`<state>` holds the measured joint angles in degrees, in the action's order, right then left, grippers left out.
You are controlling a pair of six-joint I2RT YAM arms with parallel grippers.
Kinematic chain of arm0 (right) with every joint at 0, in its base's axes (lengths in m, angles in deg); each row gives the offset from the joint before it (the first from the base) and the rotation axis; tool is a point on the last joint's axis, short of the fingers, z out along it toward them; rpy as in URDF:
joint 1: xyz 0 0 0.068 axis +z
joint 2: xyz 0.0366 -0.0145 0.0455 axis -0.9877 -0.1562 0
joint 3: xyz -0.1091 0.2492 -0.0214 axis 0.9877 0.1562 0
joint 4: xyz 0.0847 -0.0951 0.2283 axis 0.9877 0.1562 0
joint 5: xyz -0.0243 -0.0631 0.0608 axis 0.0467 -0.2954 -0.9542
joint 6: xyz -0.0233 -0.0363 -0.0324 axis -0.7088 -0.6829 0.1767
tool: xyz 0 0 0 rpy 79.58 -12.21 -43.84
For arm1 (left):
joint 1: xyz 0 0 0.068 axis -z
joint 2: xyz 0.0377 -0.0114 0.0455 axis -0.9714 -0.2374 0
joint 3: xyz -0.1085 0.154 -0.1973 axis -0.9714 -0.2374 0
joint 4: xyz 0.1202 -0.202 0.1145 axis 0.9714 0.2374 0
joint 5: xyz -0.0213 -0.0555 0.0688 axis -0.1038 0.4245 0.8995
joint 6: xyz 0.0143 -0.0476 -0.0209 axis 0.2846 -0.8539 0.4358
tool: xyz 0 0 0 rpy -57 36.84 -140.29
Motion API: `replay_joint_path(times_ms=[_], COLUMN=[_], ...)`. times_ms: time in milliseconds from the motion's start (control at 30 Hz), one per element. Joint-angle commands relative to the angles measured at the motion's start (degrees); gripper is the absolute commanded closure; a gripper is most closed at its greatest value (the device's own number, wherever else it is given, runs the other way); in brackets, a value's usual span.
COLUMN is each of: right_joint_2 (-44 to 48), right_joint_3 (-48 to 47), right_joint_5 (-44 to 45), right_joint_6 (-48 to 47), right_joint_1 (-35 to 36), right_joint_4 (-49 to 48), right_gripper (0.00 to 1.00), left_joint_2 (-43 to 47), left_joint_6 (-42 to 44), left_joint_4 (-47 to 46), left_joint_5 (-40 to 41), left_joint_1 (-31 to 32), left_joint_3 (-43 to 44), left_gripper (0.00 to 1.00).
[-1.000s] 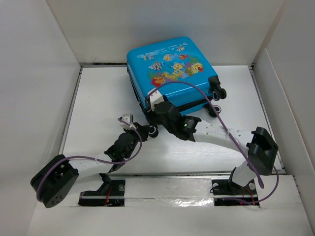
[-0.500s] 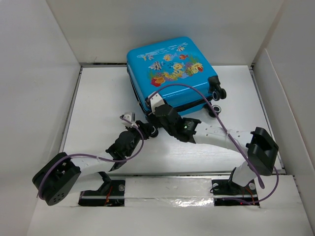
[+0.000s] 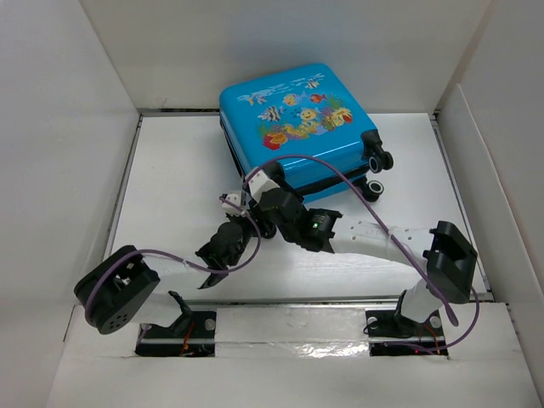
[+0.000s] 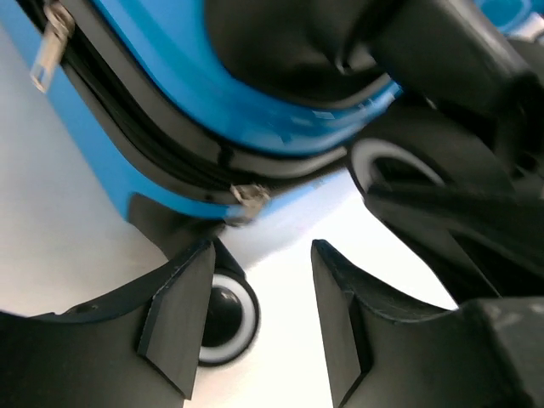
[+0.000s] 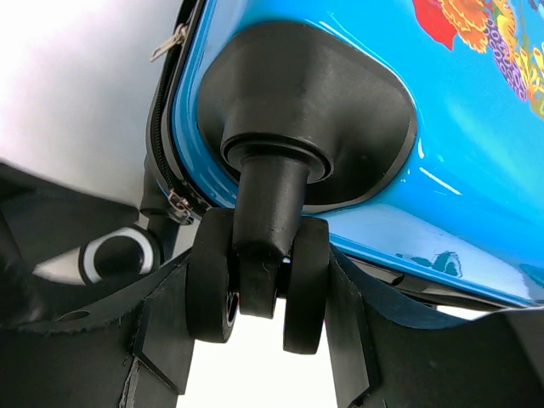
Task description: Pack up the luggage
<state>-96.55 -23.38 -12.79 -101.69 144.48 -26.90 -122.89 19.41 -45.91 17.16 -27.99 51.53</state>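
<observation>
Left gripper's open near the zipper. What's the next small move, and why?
Probably ease the left gripper forward until its open jaws straddle the zipper pull, then close. The pull sits just beyond the gap, the luggage is zipped, and the right gripper clamps its twin wheel.

No txt, nos. or brand legible from where I look; faint white marks on far-left of bright-blue hard-shell fish-print suitcase [image 3: 297, 110] too small to read.

The luggage [image 3: 289, 119], in the upper middle of the top view, is bright blue with a print of colourful fish and coral. Its wheels [image 5: 214, 276] and zipper [image 4: 149, 119] are black. The cables [image 3: 170, 253] are purple and the table [image 3: 170, 170] is white.
</observation>
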Motion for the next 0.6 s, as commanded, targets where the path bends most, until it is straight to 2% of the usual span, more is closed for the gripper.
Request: replay_joint_path(times_ms=[0,100,367,400,567], right_joint_2=[2.9,4.1,8.0,8.4,11.2], right_joint_3=[-3.0,-1.7,1.1,1.4,4.2], right_joint_5=[0.0,-4.9,-15.3,-17.2,-22.0], right_joint_6=[-3.7,-4.1,-2.3,-2.1,-0.5], right_joint_1=[1.4,1.4,1.4,1.4,1.4], right_joint_4=[-1.6,-4.0,-6.1,-8.1,-10.3], right_gripper=[1.0,1.0,1.0,1.0,1.0], left_joint_2=[-1.6,-3.6,-9.7,-11.2,-16.1], left_joint_6=[2.6,2.6,1.7,1.7,1.9], left_joint_4=[-5.8,-7.3,-18.7,-20.3,-26.2], left_joint_5=[4.2,6.9,7.4,8.4,10.9], left_joint_1=[0.0,0.0,0.6,0.6,0.6], left_joint_3=[3.3,4.3,4.6,4.9,7.1], left_gripper=[0.55,0.58,0.58,0.63,0.73])
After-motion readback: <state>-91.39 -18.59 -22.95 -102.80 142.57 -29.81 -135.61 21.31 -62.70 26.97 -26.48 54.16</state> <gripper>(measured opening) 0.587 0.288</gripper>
